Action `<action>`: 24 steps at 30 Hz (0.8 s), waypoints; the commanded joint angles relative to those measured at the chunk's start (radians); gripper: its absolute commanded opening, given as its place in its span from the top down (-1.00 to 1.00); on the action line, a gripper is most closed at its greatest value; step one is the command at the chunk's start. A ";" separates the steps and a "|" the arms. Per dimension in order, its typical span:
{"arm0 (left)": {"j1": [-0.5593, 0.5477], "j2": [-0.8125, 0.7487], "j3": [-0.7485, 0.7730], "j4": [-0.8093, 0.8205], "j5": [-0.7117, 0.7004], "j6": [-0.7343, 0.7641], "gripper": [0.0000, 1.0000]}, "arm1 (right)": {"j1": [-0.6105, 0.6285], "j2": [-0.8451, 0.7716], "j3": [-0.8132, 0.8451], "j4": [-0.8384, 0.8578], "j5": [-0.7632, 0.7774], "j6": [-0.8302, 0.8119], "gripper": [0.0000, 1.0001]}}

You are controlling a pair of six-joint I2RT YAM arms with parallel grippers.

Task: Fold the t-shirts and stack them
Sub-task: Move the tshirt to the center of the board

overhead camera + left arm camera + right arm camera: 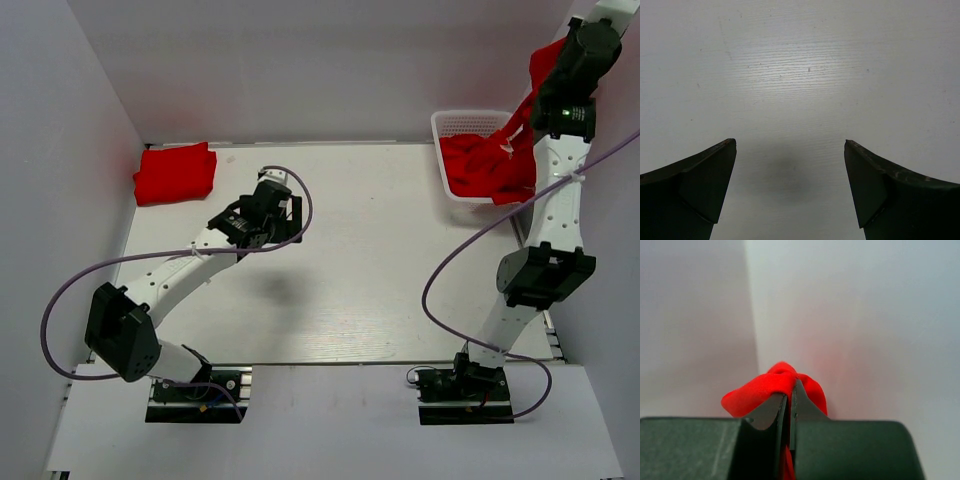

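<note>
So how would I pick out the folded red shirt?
Look at the white table, then its far left corner. The folded t-shirt lies there, a flat red bundle by itself; the other red shirts sit crumpled in the white basket far right.

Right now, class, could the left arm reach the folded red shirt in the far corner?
Probably yes: the left arm hangs near the folded shirt, jaws open and empty, bare table between.

A white table (380,300) is enclosed on three sides by plain pale walls (300,60); even, diffuse lighting is noted.
</note>
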 commanded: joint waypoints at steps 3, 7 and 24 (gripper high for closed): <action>0.004 -0.073 -0.006 0.014 0.000 -0.007 -0.98 | 0.004 -0.139 0.078 0.050 -0.220 0.078 1.00; 0.004 -0.096 -0.006 0.005 -0.010 -0.018 -0.98 | 0.023 -0.176 0.104 -0.001 -0.420 0.155 1.00; 0.004 -0.168 0.012 -0.162 -0.109 -0.124 -0.98 | 0.235 -0.232 -0.003 -0.116 -1.085 0.429 1.00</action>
